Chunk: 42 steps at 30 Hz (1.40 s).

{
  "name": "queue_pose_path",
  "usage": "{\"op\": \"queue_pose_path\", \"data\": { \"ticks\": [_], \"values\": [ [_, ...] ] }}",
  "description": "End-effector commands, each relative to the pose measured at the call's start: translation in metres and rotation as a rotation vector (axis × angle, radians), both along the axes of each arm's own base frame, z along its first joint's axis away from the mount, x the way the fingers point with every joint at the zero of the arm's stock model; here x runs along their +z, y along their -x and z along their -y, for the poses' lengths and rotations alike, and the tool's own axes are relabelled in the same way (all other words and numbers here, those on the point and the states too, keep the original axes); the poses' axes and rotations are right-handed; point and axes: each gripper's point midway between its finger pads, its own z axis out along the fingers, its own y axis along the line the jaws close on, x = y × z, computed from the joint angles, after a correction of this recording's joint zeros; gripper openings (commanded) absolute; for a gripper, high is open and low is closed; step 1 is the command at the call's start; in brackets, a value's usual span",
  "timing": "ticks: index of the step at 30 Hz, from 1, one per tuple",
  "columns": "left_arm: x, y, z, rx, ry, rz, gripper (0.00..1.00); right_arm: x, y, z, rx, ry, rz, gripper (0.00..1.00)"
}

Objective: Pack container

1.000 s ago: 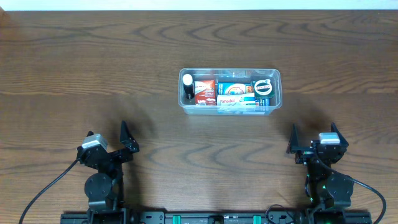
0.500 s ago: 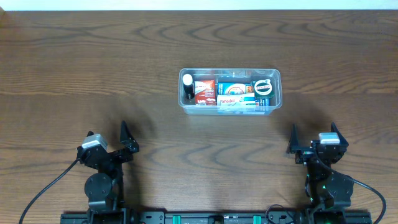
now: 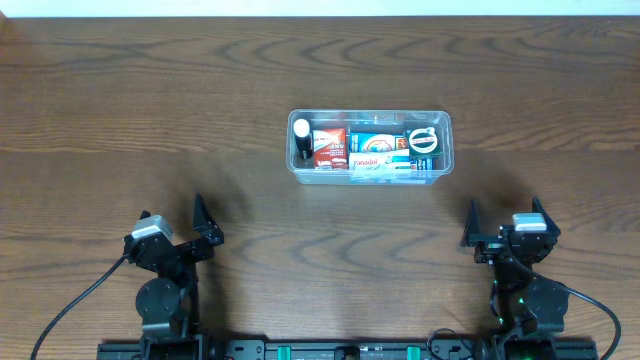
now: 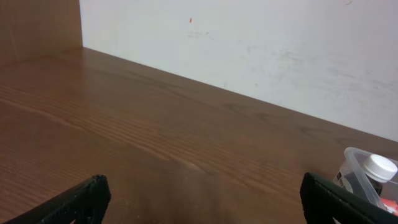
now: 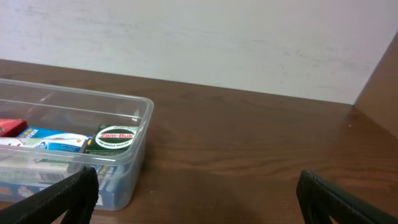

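Note:
The clear container (image 3: 446,150) sits right of the table's middle, holding a white-capped bottle (image 3: 301,139), a red packet (image 3: 329,147), blue packets (image 3: 377,141) and a green box (image 3: 423,141). My left gripper (image 3: 175,222) rests open near the front left, well short of the tub. My right gripper (image 3: 505,218) rests open near the front right, also apart from it. In the left wrist view the gripper (image 4: 205,202) is empty, with the container's corner (image 4: 356,163) at far right. In the right wrist view the gripper (image 5: 199,196) is empty, with the container (image 5: 144,109) ahead on the left.
Bare wooden tabletop (image 3: 150,100) surrounds the tub. A white wall (image 4: 249,43) runs along the table's far edge, with wooden side panels (image 4: 37,25) at the ends. Black cables (image 3: 70,310) trail from the wrist cameras at the front.

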Motion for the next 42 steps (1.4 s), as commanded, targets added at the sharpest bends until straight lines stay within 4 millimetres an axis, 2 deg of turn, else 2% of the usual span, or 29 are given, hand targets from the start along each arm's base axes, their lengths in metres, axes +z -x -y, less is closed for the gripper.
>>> {"op": "queue_pose_path", "data": {
  "ticks": [1,42],
  "values": [
    [-0.0182,0.0010,-0.0019,0.010,-0.007,-0.054,0.98,-0.0010,0.0003,0.0001,0.004,0.013,-0.003,0.99],
    [-0.0173,0.0020,-0.0071,0.040,-0.011,-0.051,0.98,-0.0010,0.0003,0.0001,0.004,0.013,-0.003,0.99]
  ]
}}
